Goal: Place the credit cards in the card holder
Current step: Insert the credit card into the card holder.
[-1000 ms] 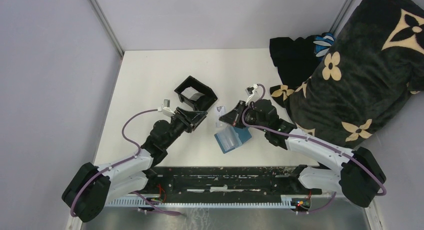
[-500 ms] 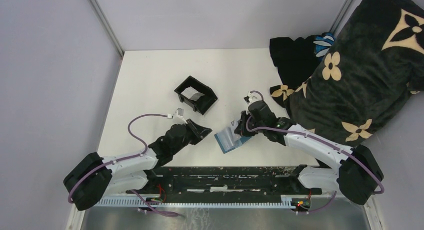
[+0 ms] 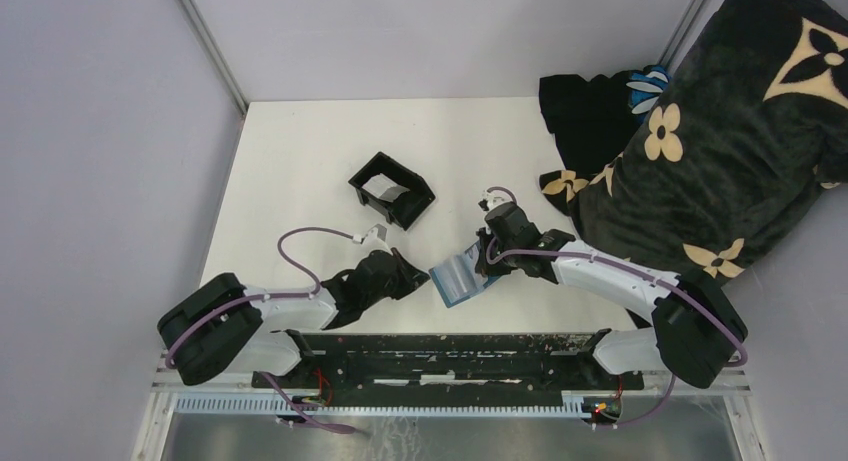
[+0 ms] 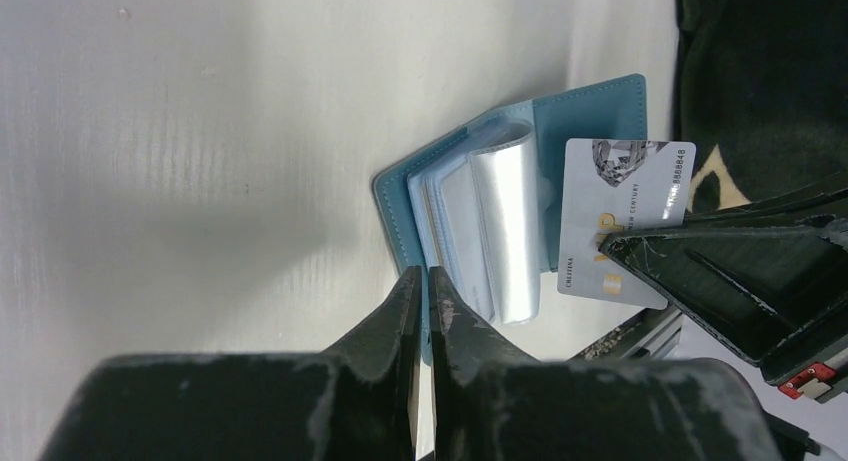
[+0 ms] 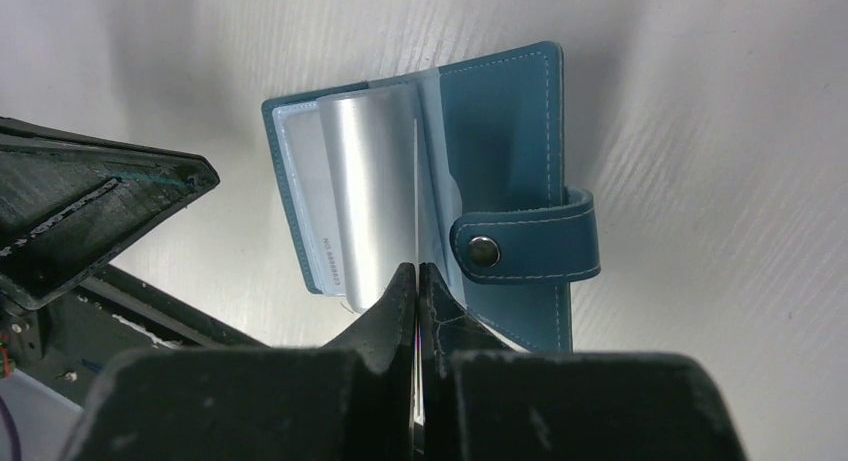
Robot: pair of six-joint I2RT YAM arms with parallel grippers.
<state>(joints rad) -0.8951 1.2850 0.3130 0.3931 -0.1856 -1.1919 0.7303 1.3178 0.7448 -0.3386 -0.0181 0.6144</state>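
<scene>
The teal card holder (image 3: 458,279) lies open on the white table, its clear sleeves fanned up (image 4: 505,221) and its snap strap out to one side (image 5: 530,251). My right gripper (image 5: 415,268) is shut on a pale credit card (image 4: 625,211), which shows edge-on between its jaws and hangs over the holder's open sleeves. Another card with a printed number sits in a sleeve (image 5: 312,201). My left gripper (image 4: 422,273) is shut with only a thin slit between its jaws, its tips at the holder's left cover edge (image 4: 395,196). Whether they touch it is unclear.
A black open-topped box (image 3: 392,188) with something white inside stands behind the left arm. A black blanket with cream flowers (image 3: 720,141) fills the right side. The black rail of the arm bases (image 3: 450,346) runs along the near edge, close to the holder.
My left arm drew back from the black box to the holder's left edge, its jaws closing. My right gripper brought the card down from behind the holder onto its sleeves.
</scene>
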